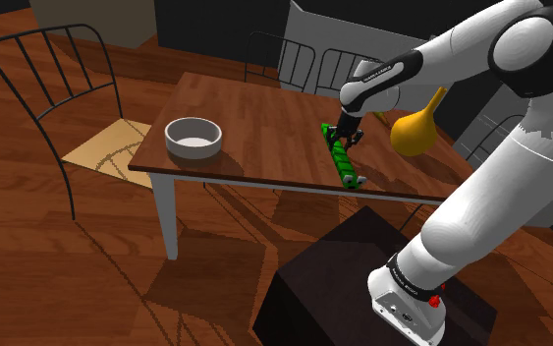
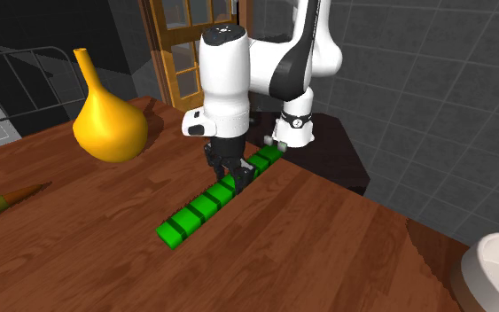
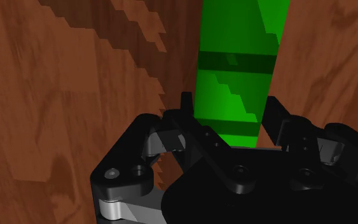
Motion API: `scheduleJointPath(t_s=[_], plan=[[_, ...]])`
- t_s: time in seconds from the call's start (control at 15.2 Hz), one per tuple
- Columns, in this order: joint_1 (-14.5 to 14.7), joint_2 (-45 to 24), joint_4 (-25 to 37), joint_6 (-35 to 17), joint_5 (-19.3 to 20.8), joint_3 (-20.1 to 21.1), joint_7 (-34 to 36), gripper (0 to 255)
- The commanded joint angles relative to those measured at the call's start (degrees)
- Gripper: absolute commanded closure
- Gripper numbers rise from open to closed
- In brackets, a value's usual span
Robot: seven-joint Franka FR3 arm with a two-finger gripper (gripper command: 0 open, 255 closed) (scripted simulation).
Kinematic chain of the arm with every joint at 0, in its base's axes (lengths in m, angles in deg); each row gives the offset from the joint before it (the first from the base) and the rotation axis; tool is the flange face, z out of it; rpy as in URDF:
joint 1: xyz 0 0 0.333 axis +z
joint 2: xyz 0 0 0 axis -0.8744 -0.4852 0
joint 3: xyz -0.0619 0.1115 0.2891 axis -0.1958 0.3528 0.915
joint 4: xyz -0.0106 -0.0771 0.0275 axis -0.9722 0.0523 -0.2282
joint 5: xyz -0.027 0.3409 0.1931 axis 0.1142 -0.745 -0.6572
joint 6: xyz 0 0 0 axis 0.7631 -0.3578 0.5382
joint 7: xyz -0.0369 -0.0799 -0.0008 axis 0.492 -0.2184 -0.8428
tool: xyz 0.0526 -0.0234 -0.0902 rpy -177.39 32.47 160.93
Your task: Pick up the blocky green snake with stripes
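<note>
Within end effector (image 2: 235, 183), green snake (image 2: 201, 208) (striped)

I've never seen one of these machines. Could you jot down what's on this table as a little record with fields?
surface: brown wooden table
target: blocky green snake with dark stripes, lying flat on the table
claw: black claw, down over the snake's middle, closed against its sides
nearby: yellow gourd-shaped vase; white round bowl
lifted: not yet
</note>
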State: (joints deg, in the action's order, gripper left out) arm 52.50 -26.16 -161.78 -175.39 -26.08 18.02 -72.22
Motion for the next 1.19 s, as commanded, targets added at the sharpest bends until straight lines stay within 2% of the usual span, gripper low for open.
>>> scheduleJointPath(t_s=[0.0,0.13,1.12], plan=[[0.0,-0.1,0.0,-0.1,0.0,0.0,0.0,255],[0.0,-0.1,-0.1,-0.1,0.0,0.0,0.0,255],[0.1,7.1,4.7,11.6,2.1,0.2,1.3,255]])
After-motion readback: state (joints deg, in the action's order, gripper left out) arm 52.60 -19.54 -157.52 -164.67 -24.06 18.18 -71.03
